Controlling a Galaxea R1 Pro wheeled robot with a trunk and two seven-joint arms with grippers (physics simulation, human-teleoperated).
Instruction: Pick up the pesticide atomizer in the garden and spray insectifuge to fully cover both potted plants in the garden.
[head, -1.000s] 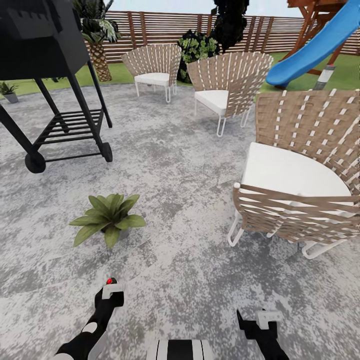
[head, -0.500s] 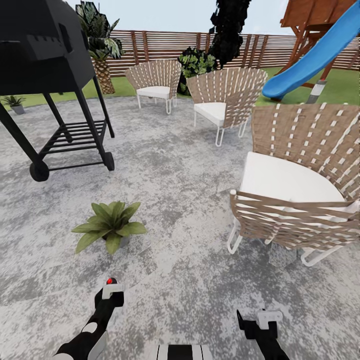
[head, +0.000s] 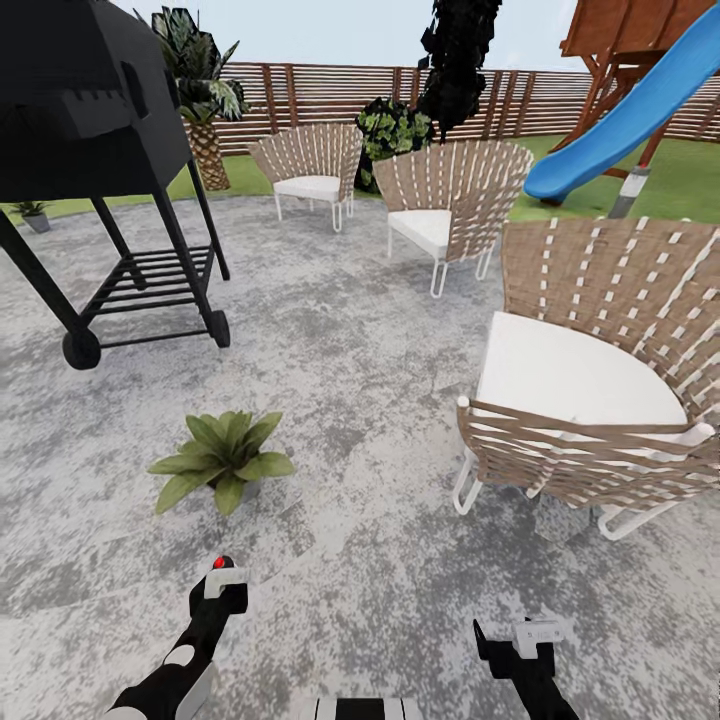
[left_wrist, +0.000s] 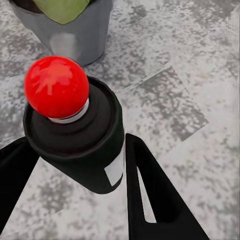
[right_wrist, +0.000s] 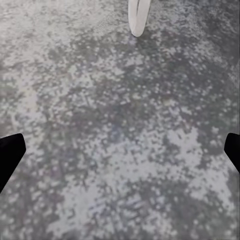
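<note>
Now two potted plants (head: 222, 462), three chairs (head: 585, 380) — left gripper (left_wrist: 75, 165) clasping atomizer (left_wrist: 80, 135)

Leafy potted plant (head: 222, 462) upright on grey patio (head: 350, 340) (atomizer (left_wrist: 82, 145) gripped).

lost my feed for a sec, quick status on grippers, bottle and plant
Left gripper shut on the pesticide atomizer, red-tipped. Right gripper open, over bare patio. One potted plant just ahead of the left arm. Nothing between them.

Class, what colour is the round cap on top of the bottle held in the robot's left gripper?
Bright red; the cap shows best in the left wrist view.
</note>
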